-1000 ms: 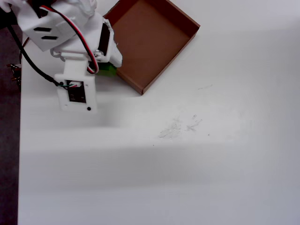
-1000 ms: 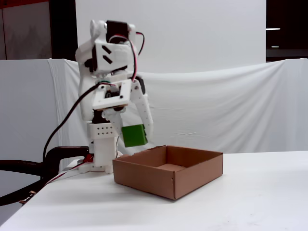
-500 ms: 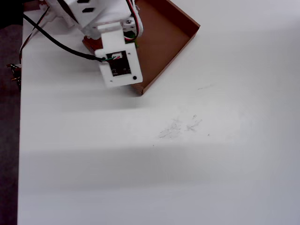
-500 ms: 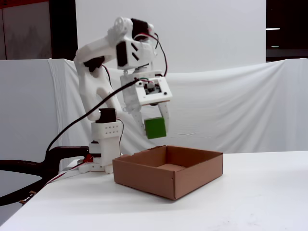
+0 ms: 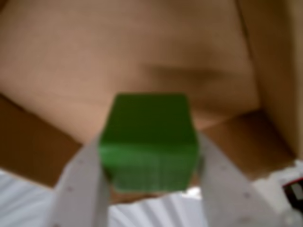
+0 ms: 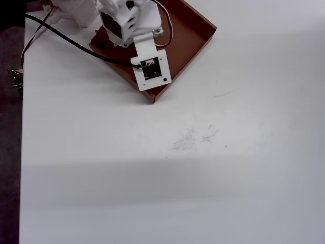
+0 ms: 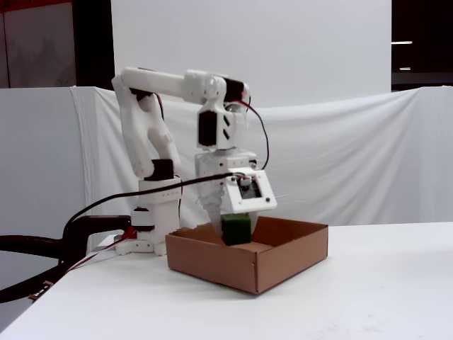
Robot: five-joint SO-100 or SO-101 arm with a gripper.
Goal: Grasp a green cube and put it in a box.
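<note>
My gripper (image 5: 150,189) is clamped on the green cube (image 5: 149,142); in the wrist view one pale finger (image 5: 80,189) presses each side face of the block, which fills the gap between them. Beneath it lies the brown floor of the box (image 5: 61,56), blurred. In the fixed view the cube (image 7: 236,229) hangs inside the box (image 7: 212,258), its lower edge just visible above the near wall; whether it touches the floor I cannot tell. My arm (image 7: 170,85) reaches over from the base at the left of that view. In the overhead view my wrist covers the cube, and the box (image 6: 195,35) sits at the table's (image 6: 203,168) upper edge.
</note>
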